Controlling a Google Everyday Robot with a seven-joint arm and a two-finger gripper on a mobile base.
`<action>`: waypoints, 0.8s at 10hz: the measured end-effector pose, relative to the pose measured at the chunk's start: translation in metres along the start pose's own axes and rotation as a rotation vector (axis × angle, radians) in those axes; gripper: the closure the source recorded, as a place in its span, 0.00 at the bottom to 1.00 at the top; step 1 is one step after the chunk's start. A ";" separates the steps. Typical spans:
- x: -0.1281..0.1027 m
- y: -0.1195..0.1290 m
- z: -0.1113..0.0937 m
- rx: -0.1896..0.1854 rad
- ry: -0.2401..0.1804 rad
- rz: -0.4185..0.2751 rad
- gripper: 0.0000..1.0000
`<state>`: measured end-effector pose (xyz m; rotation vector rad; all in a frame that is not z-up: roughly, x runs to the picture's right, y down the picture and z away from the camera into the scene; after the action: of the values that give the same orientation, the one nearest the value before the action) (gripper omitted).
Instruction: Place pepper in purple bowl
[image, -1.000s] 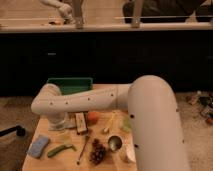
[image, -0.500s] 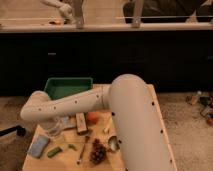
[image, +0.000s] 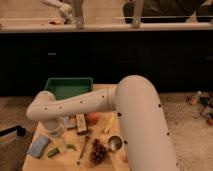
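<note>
The green pepper (image: 53, 151) lies near the front left of the small wooden table (image: 102, 90), with its middle hidden by a gripper finger. My white arm reaches from the right across the table to the left. Its gripper (image: 56, 131) hangs low over the table's left side, just above the pepper, apart from it. The purple bowl is not in view; the arm may hide it.
A green bin (image: 67, 87) stands at the table's back left. A blue sponge (image: 39, 146) lies left of the pepper. A brown box (image: 81, 123), an orange fruit (image: 93, 117), dark grapes (image: 98, 151), a metal cup (image: 115, 143) and a long utensil (image: 83, 148) sit mid-table.
The arm has swung further left and lower, bringing the gripper down over the table's left side near the pepper. The objects on the table have not moved.
</note>
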<state>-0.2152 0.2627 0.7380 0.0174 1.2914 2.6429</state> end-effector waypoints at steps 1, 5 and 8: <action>-0.002 0.001 0.004 0.017 0.023 0.020 0.20; 0.000 0.001 0.006 0.023 0.030 0.017 0.20; 0.000 0.001 0.006 0.023 0.030 0.018 0.20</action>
<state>-0.2152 0.2667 0.7421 -0.0076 1.3367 2.6529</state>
